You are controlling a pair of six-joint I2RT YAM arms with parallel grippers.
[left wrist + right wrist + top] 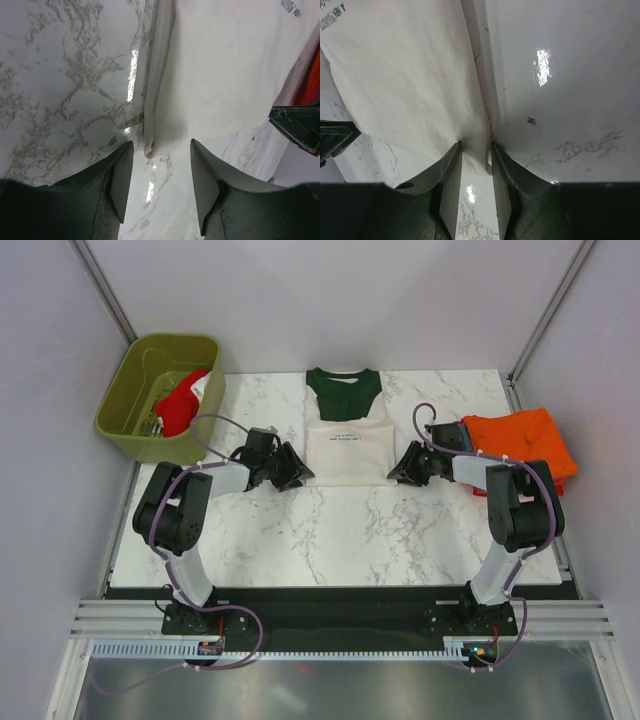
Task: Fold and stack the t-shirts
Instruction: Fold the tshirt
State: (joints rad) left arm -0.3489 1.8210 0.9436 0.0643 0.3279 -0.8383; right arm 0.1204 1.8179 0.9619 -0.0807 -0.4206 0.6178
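A cream cloth t-shirt with dark green collar and black chest print [348, 445] lies flat at the back middle of the white marble-patterned table [340, 540]. Its collar points away from the arms and its sides are tucked in to make a narrow panel.

The left gripper [161, 145] straddles the shirt's near left corner with its jaws apart. The doubled hem sits between the fingers, and neither finger touches it. The right gripper [475, 145] straddles the near right corner with its jaws partly open, and the cloth puckers where the tips meet it.

The step in hand looks like the lengthwise fold, bringing the hem up toward the collar. To do it well, the left jaws likely need to close on every layer at their corner, not just the top one, before either arm lifts. Both corners should then rise together and level, travel low over the panel, and be laid down square just short of the collar, with both grippers letting go together. The main risk is that the tucked side on the left slips open if only part of it is caught.

An orange t-shirt [525, 440], apparently folded, sits at the table's right edge just beside the right arm. A red t-shirt [180, 405] lies in the olive-green plastic bin [118, 390] at the back left corner.
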